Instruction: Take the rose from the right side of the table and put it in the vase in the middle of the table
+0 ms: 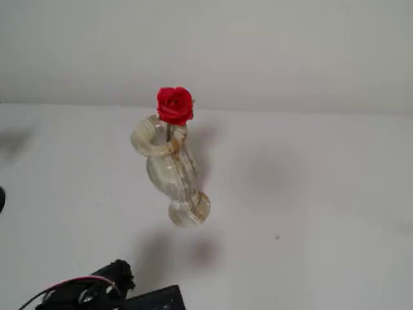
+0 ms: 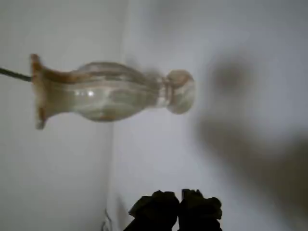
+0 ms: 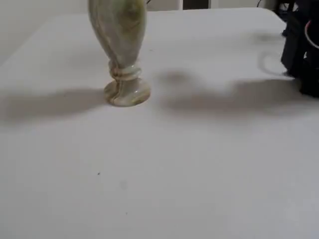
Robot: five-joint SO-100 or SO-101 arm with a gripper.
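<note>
Rose (image 1: 175, 105) sits in the vase (image 1: 169, 169): we see the red bloom just above the flared rim, stem running down into the mouth, and in the wrist view the stem (image 2: 14, 74) pokes out of the rim. Vase stands upright on the white table (image 1: 310, 194). Gripper (image 2: 179, 204) is well clear of the vase, fingertips pressed together with nothing between them.

Rose (image 1: 175, 105) stands in vase (image 1: 169, 169) mid-table (image 1: 310, 194); arm (image 1: 97, 290) near bottom-left in fixed view.
</note>
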